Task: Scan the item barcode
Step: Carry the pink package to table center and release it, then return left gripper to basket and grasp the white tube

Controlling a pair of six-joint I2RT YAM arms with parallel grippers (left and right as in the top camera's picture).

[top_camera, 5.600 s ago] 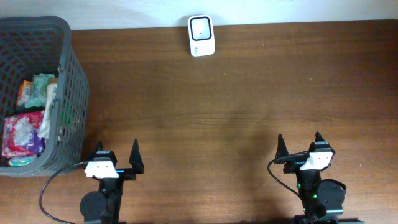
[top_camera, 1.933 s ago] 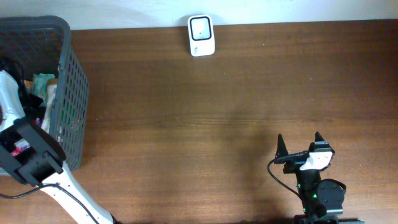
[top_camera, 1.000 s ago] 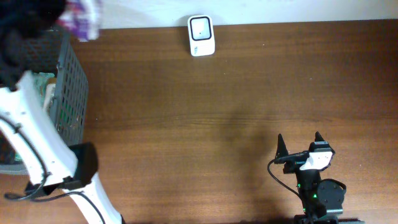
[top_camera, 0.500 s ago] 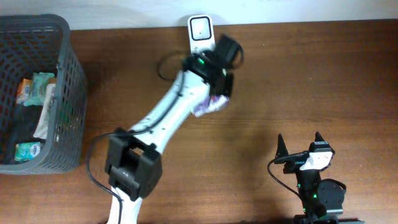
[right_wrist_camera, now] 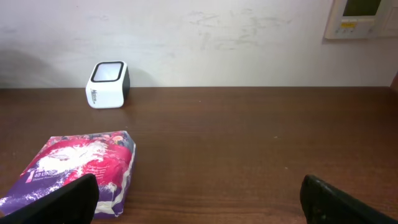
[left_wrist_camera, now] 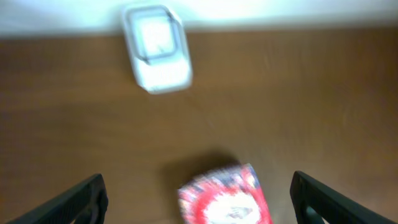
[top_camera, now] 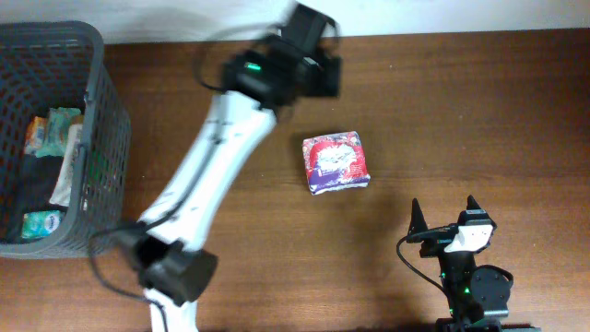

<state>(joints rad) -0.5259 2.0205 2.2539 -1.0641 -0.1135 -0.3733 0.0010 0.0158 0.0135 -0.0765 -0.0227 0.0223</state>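
Observation:
The item, a red, white and purple packet point(top_camera: 336, 161), lies flat on the brown table, right of centre. It also shows in the left wrist view point(left_wrist_camera: 225, 200) and in the right wrist view point(right_wrist_camera: 74, 168). My left gripper point(top_camera: 313, 69) hangs blurred above the far edge, open and holding nothing, with the packet on the table below it point(left_wrist_camera: 196, 186). The white barcode scanner point(left_wrist_camera: 155, 46) stands by the wall point(right_wrist_camera: 107, 76); from overhead the left arm hides it. My right gripper point(top_camera: 443, 208) rests open near the front edge, empty point(right_wrist_camera: 199, 208).
A dark grey mesh basket point(top_camera: 103, 129) holding several packets point(top_camera: 51, 134) stands at the far left. The left arm point(top_camera: 217, 175) stretches diagonally across the table from its base at the front left. A white wall runs behind the table.
My left gripper has opened and let go of the packet, which now lies on the table. The gripper has drawn back and up towards the scanner. The right arm has not moved.

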